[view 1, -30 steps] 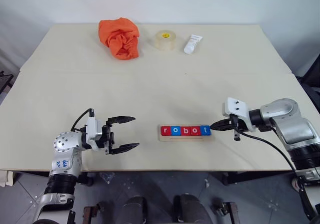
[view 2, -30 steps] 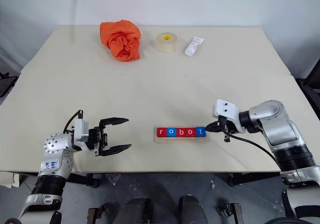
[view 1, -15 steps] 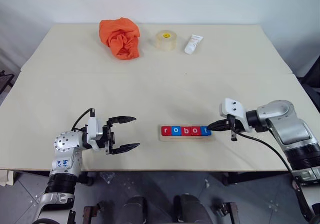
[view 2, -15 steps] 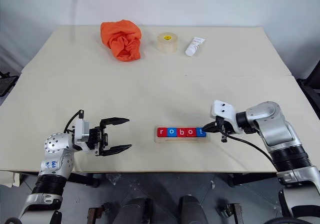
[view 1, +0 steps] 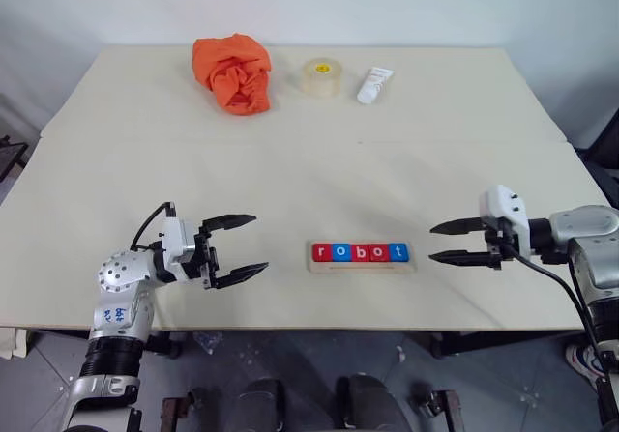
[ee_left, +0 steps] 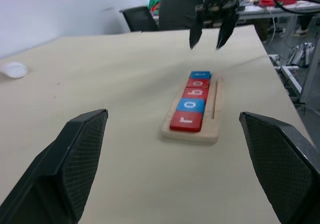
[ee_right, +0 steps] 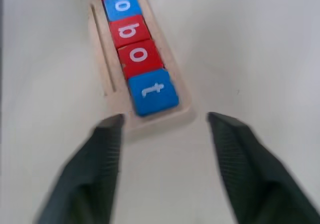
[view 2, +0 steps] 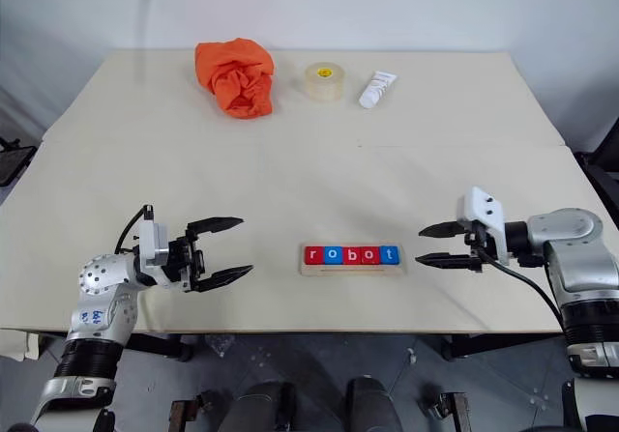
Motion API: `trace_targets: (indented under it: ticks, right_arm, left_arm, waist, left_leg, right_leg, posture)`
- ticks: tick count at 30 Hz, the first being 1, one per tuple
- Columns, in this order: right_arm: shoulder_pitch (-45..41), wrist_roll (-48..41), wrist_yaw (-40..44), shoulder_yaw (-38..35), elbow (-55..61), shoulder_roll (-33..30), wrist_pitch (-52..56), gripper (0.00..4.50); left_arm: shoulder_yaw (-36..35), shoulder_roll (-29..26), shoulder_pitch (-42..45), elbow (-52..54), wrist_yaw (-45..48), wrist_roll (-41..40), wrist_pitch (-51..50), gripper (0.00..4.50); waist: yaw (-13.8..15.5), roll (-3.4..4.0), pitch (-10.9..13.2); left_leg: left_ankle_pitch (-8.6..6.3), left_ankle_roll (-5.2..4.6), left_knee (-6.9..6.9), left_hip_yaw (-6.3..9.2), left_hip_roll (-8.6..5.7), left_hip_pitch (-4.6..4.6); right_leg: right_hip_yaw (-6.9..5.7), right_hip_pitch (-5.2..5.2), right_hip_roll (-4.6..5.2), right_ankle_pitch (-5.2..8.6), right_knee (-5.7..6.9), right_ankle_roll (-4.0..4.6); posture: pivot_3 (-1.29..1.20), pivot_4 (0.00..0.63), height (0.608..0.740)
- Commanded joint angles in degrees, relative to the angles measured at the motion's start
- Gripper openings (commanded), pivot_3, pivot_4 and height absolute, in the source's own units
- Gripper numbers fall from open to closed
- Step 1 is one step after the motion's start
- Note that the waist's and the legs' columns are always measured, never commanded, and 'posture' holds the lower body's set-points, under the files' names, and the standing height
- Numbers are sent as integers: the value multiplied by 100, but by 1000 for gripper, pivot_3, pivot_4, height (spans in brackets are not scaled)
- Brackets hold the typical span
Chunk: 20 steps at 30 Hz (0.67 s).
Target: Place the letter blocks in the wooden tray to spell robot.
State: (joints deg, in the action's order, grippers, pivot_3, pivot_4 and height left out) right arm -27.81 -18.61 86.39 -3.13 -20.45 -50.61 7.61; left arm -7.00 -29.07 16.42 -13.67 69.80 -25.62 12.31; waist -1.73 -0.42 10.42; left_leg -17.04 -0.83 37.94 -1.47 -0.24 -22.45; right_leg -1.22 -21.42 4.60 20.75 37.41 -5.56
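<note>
Head view: five letter blocks (view 1: 359,252) spelling robot in wooden tray (view 1: 360,266), right gripper (view 1: 443,242) at 3 o'clock, left gripper (view 1: 244,247) at 9 o'clock, both jaws apart, left wrist view adds, perhaps, a chair (ee_left: 140,18) behind the bench (view 1: 309,161).

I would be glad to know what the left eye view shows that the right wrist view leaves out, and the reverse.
Left eye view: the orange cloth, tape roll, white tube and the open left gripper. Right wrist view: a close look at the groove running beside the tiles. Shared: the wooden tray, the letter blocks in it, and the open right gripper.
</note>
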Motion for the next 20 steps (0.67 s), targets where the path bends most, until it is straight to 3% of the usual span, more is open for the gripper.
trace_targets:
  ticks: [1, 2, 11, 20]
  right_arm:
    - [93, -238, 535, -261, -290, -211, -540, 4159]
    - [139, -198, 586, -238, -394, -268, -730, 4478]
    - [157, -751, 611, 103, -1253, -691, -1511, 4493]
    - [48, -961, 611, 261, -1385, -765, -1551, 4493]
  left_arm:
    - [-232, -136, -147, 460, -479, 15, -216, 4500]
    - [-287, -154, -180, 529, -505, -63, -237, 4500]
    - [-716, -647, -733, 1061, -410, -442, -809, 4500]
    - [-784, -557, -743, 1109, -112, -648, -609, 4500]
  waist:
    - [1, 0, 0]
    - [10, 0, 0]
    - [9, 1, 1]
    - [13, 2, 1]
  left_leg:
    - [0, 0, 0, -1, 0, 3]
    - [0, 0, 0, 0, 1, 4]
    - [1, -1, -1, 0, 1, 6]
    - [1, 0, -2, 0, 1, 6]
  right_leg:
    - [1, 1, 0, 0, 2, 0]
    - [1, 2, 0, 0, 2, 0]
    - [4, 4, 3, 0, 0, 1]
    - [4, 6, 5, 1, -5, 3]
  posture:
    - [0, 150, 740]
    - [0, 150, 740]
    - [0, 150, 740]
    - [0, 150, 740]
